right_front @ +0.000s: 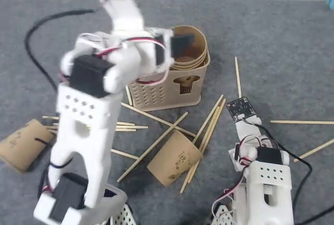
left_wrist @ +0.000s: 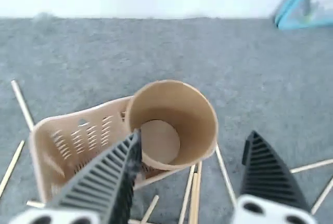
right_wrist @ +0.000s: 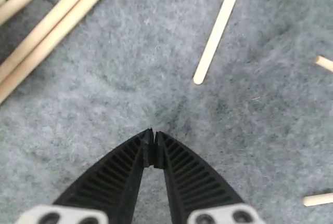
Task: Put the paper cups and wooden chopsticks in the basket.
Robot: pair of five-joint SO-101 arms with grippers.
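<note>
Your left gripper [left_wrist: 195,134] sits closest to the lens, its ribbed fingers [left_wrist: 112,177] spread wide with nothing between them. Just beyond and below its tips a cup [left_wrist: 171,122] leans in the basket [left_wrist: 78,135], mouth turned up toward the gripper. From the high view you can see more rims nested around it. Your right gripper [right_wrist: 154,135] is pinched together on nothing, tips low over the grey mat [right_wrist: 260,130]. One chopstick [right_wrist: 216,31] lies just ahead of those tips, its near end pointing back at them but not touching. A pair [right_wrist: 52,21] lies side by side, ahead and off to one side. From above, a second cup [right_front: 175,157] lies on its side between your two arms, nearer their bases than the basket, with loose sticks [right_front: 206,126] running alongside and touching it. A third cup [right_front: 23,144] lies tipped over on the outer side of your left arm, well behind its gripper.
</note>
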